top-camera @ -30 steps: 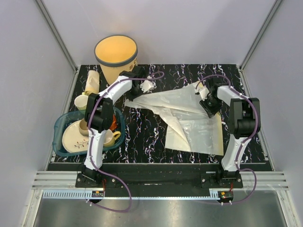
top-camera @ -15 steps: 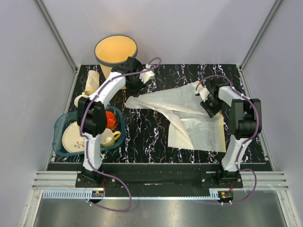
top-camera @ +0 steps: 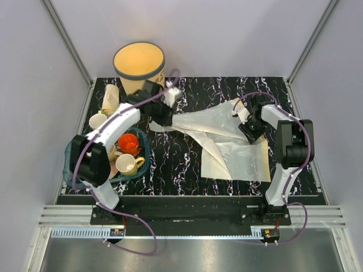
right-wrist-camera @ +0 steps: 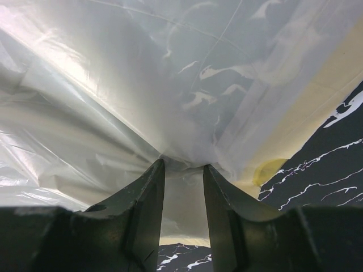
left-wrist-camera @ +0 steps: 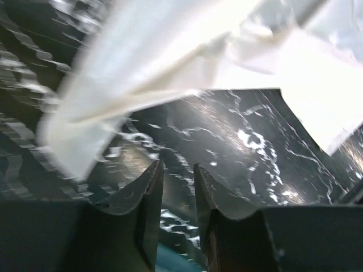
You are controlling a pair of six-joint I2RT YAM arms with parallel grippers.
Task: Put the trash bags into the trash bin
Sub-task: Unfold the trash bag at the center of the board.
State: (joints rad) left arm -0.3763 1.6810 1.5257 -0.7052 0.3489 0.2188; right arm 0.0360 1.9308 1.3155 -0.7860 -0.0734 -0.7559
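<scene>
- Whitish plastic film with a faint yellow tint, the trash bags (top-camera: 227,141) lie spread out and creased on the black marbled table (top-camera: 181,164), right of centre. None of the film is in the bin.
- As a loose sheet it looks wider than the bin's mouth, so I judge it must be gathered up before it will go in.
- Right gripper (right-wrist-camera: 182,163): it sits on the far right part of the sheet. Its jaws stand partly apart with film filling the gap, and creases run toward the tips. I cannot tell whether a fold is pinched or only pressed down; either would hold that end in place.
- Left gripper (left-wrist-camera: 178,165): its jaws are a narrow gap apart with only bare table between them. The bag's pointed left corner lies just beyond the tips, untouched, and this wrist view is blurred. Its place between sheet and bin suits taking that corner.
- Trash bin (top-camera: 139,59): it stands upright at the far left corner, mouth open upward and nothing visible inside, close to the left arm.
- Teal dish tray (top-camera: 145,154): it holds crockery near the left edge, apart from the film.
</scene>
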